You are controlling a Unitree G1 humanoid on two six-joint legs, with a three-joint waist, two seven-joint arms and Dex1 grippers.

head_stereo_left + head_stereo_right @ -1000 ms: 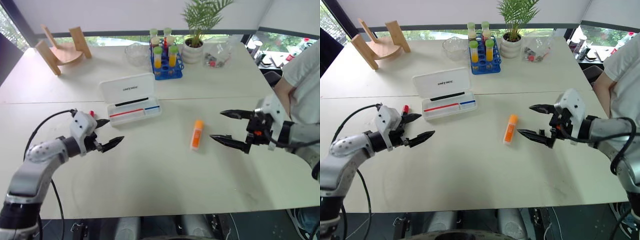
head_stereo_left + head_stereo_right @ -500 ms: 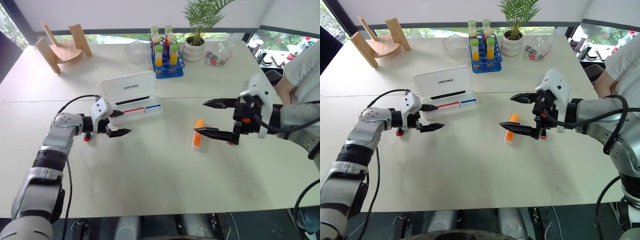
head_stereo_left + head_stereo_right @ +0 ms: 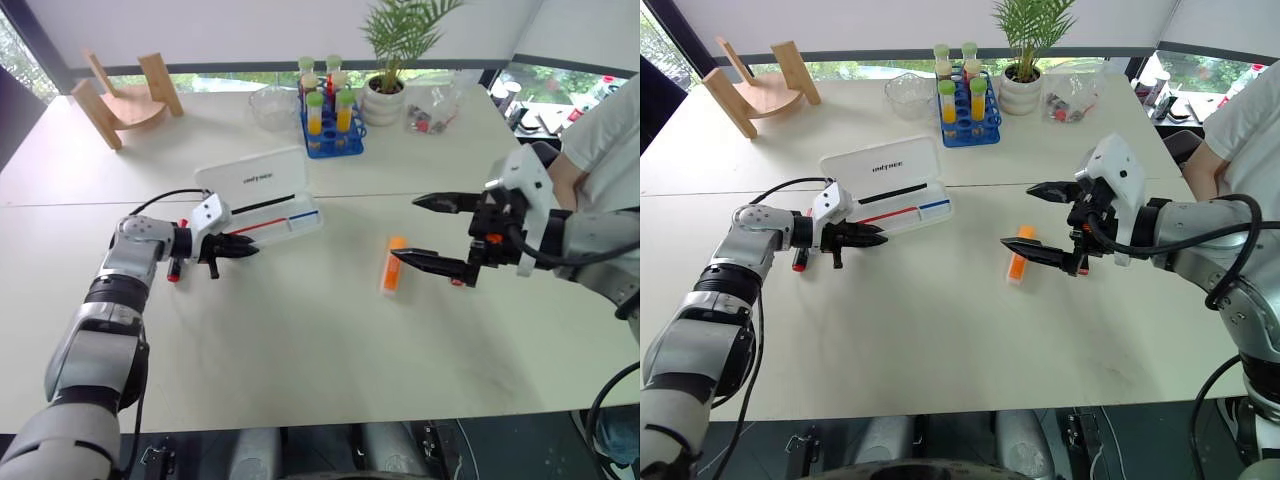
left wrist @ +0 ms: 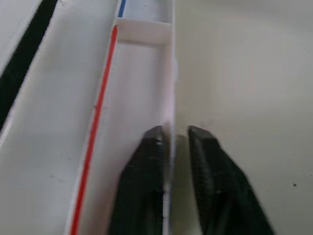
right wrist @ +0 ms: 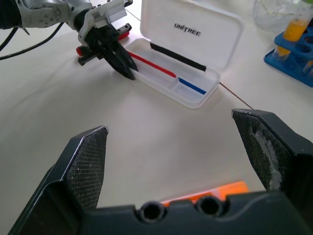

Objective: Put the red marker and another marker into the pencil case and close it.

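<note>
The pencil case [image 3: 262, 205] is lying open on the white table [image 3: 300, 340], its lid [image 3: 252, 179] standing up at the back with small black lettering on it. Inside the tray a thin red stick [image 3: 258, 220] and a short blue one [image 3: 306, 213] are lying end to end along the front, with a black strip [image 3: 262, 204] behind them.

The left gripper [image 3: 872, 238] is reaching in at the case's left end, its two black fingers [image 4: 146, 186] pressed together on the tray's thin front wall, one inside and one outside. The red marker [image 3: 177, 262] is lying on the table just behind that gripper, outside the case.

The orange highlighter [image 3: 394, 266] is lying well to the right of the case, with bare tabletop between them. The right gripper [image 3: 440, 235] is hovering just beside it, fingers spread wide and holding nothing.

Farther back, a blue rack of capped tubes [image 3: 330, 110], a clear bowl [image 3: 273, 104], a potted plant [image 3: 388, 70] and a wooden stand [image 3: 118, 98] are sitting near the far edge. A person's arm [image 3: 590, 160] is showing at the right edge.
</note>
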